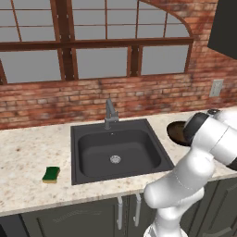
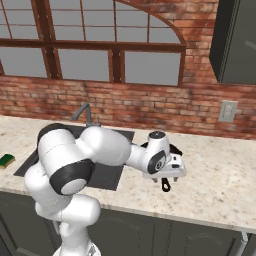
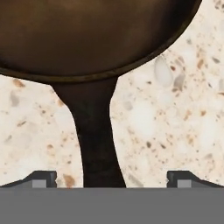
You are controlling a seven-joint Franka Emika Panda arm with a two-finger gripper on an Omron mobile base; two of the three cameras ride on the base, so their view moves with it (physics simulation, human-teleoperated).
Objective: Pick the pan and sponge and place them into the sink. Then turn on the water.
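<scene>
The claw (image 3: 111,179) hangs over the pan (image 3: 87,39) handle on the counter (image 3: 175,109), its fingers spread wide apart on either side. The sponge (image 1: 51,174) lies left of the sink (image 1: 118,150).

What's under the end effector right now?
The pan's handle runs between the open fingertips of the end effector, on speckled counter. The handle's near end is hidden at the frame's bottom.

A red brick wall (image 1: 139,99) stands behind the speckled beige stone counter (image 1: 28,152). At 12 o'clock in the wall is a large window (image 1: 92,41) with a brown wooden frame and grey panes. At 2 o'clock are a dark upper cabinet (image 2: 235,40) and a wall outlet (image 2: 228,111). Dark cabinet doors (image 1: 69,222) are under the counter.
</scene>
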